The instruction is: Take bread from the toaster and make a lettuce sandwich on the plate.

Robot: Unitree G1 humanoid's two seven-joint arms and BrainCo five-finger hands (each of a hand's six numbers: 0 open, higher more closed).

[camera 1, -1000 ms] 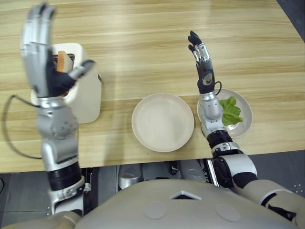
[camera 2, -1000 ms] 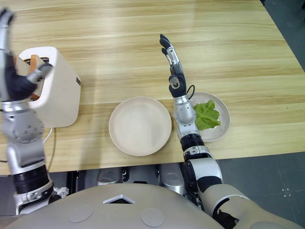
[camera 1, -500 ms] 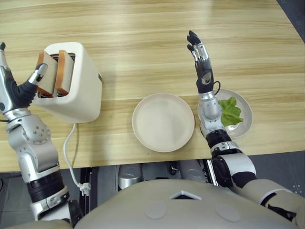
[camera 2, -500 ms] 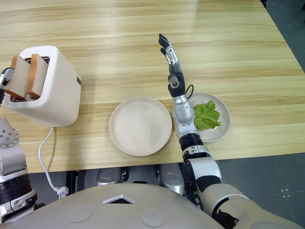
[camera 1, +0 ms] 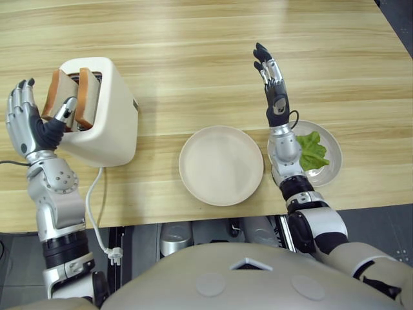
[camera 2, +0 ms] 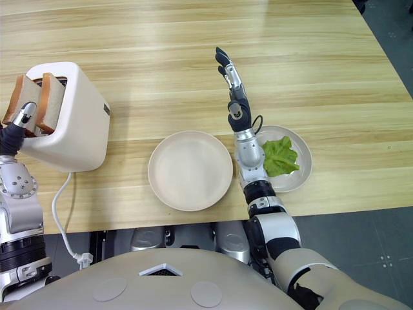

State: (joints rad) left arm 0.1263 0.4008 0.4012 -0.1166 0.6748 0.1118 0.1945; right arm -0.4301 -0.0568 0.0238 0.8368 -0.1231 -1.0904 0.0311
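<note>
A white toaster (camera 1: 106,116) stands at the table's left with two bread slices (camera 1: 72,98) sticking up from its slots. My left hand (camera 1: 29,123) is open just left of the toaster, its thumb close to the nearer slice. An empty cream plate (camera 1: 221,165) lies in the middle near the front edge. To its right a smaller plate (camera 1: 329,145) holds a lettuce leaf (camera 1: 312,150). My right hand (camera 1: 271,81) is raised above the table between the two plates, fingers stretched flat and holding nothing.
The toaster's white cord (camera 1: 97,206) runs down over the table's front edge. Bare wooden tabletop (camera 1: 193,51) stretches behind the plates and toaster.
My left hand has dropped from high over the toaster to its left side, uncovering the two bread slices. The right arm has stayed where it was.
</note>
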